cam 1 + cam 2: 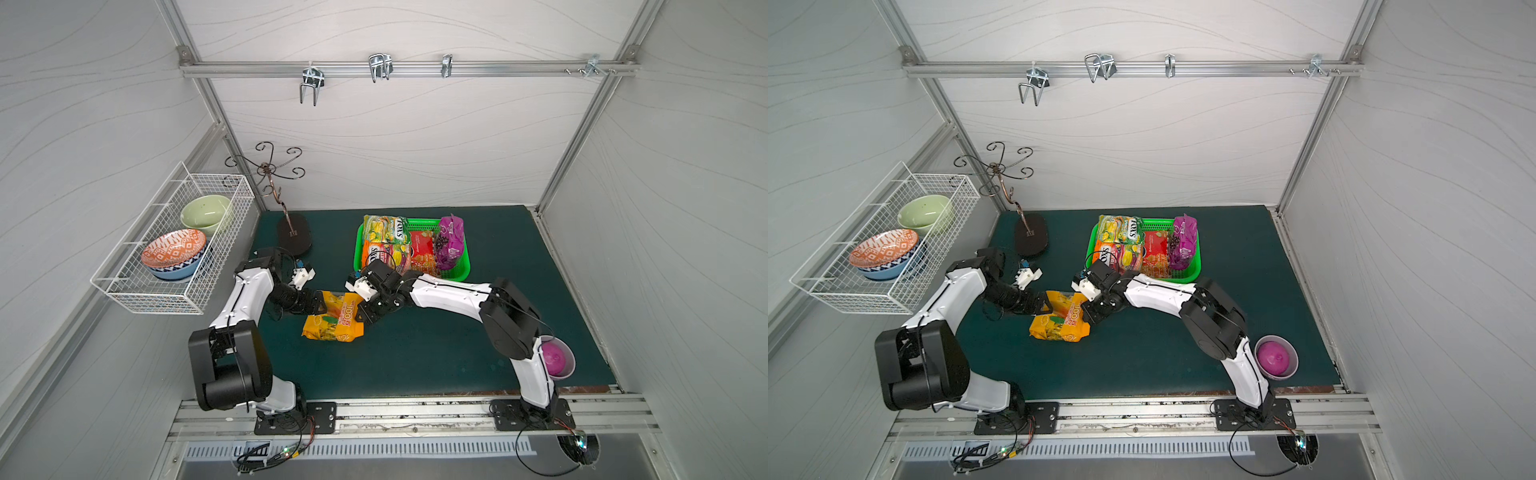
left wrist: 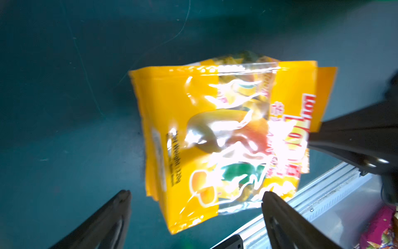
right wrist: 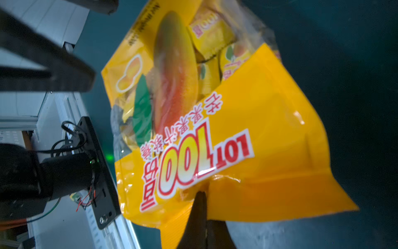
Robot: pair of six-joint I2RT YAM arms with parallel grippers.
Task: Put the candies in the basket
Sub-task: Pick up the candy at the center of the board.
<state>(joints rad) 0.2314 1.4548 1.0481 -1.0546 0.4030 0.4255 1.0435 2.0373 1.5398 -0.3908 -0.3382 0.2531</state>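
Note:
A yellow-orange candy bag (image 1: 332, 318) (image 1: 1059, 322) lies on the green mat in front of the basket, one end raised. My right gripper (image 1: 360, 313) (image 3: 202, 194) is shut on that bag's (image 3: 237, 118) top seam. My left gripper (image 1: 320, 301) (image 2: 197, 193) stands open at the opposite end, and the bag's (image 2: 215, 133) edge reaches between its fingertips without being pinched. The green basket (image 1: 424, 224) (image 1: 1158, 224) at the back holds two FOX'S bags (image 1: 386, 228), a red bag (image 1: 422, 249) and a purple bag (image 1: 451, 241).
A white wire basket (image 1: 174, 245) with bowls hangs on the left wall. A black-footed metal stand (image 1: 291, 237) is at the back left. A purple-lined bowl (image 1: 557, 357) sits by the right arm's base. The metal rail (image 1: 415, 409) runs along the front.

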